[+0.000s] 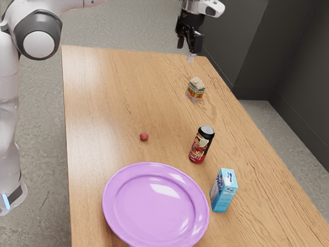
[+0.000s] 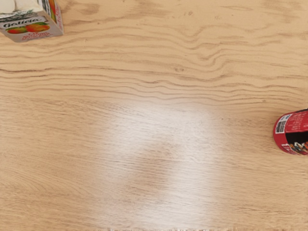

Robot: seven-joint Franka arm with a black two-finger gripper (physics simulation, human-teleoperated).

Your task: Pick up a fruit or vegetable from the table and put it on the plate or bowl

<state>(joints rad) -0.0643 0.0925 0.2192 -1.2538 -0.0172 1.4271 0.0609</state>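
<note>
From where I stand, the white arm (image 1: 31, 31) rises at the exterior view's left and reaches over the far end of the wooden table (image 1: 103, 92). Moving rightward, the thing to fetch comes first: a small red fruit (image 1: 144, 136), perhaps a berry or a tiny tomato, lying alone on bare wood near the middle of the table. Just nearer to me sits the purple plate (image 1: 156, 204), with nothing on it, close to the fruit, so I'd judge the carry will be short.

Further right, the gripper (image 1: 187, 51) hangs high above the far edge, well apart from the fruit. Its jaws look parted, with nothing between them, which suits a reach not yet begun. Below it stands a small juice carton (image 1: 195, 88), then a red and black can (image 1: 201, 144), and last a blue carton (image 1: 223, 190) beside the plate's rim.

The hand's own camera looks straight down on wood, catching the juice carton (image 2: 31, 19) and the can (image 2: 292, 131). These upright things line the right side, so the approach to the fruit from above seems open.
</note>
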